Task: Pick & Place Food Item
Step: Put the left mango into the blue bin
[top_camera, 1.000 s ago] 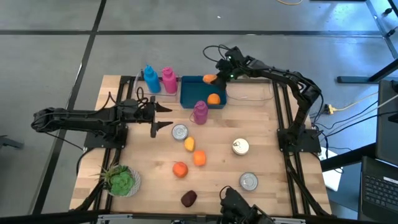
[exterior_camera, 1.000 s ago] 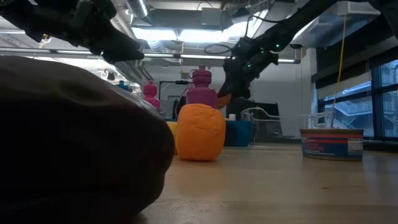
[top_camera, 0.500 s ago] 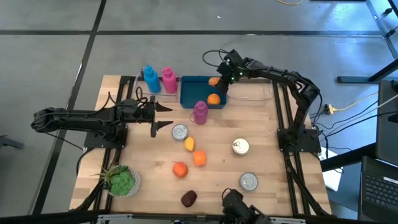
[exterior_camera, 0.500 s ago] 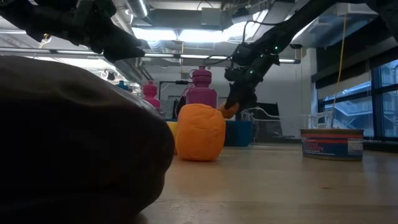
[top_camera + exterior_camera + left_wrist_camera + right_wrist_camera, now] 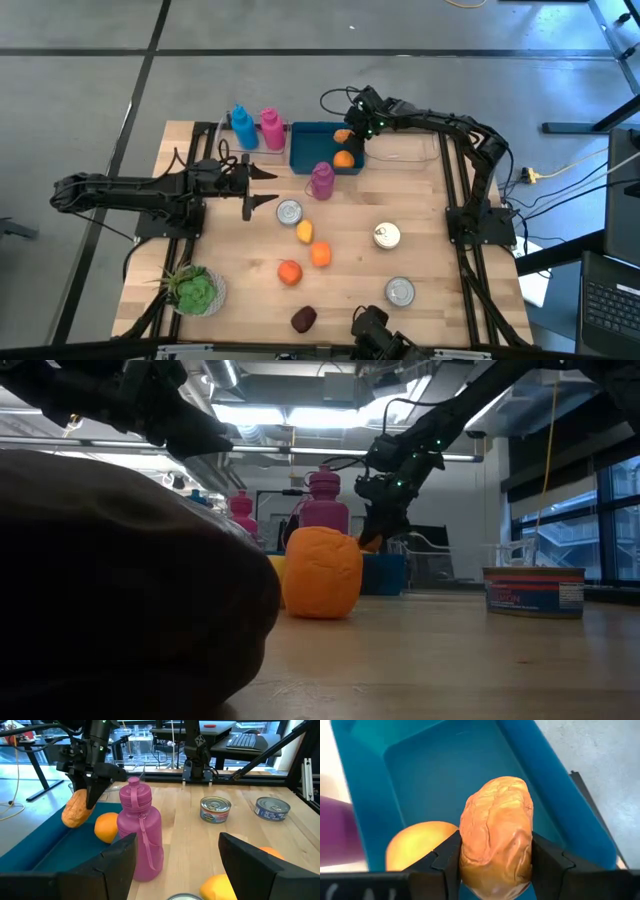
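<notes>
Right gripper (image 5: 495, 865) fingers clamped on bread roll (image 5: 495, 837), above blue bin (image 5: 310, 150) | orange (image 5: 344, 158) already in bin | release pending | left gripper (image 5: 262, 187) fingers apart, idle beside bin.

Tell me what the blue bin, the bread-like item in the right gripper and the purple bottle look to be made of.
Blue bin: smooth, slightly glossy plastic, likely moulded, with rounded walls. Bread-like item, shut in the right gripper: wrinkled, shiny orange-brown skin, probably soft foam or rubber. Purple bottle: opaque plastic with a soft sheen and moulded cap.
</notes>
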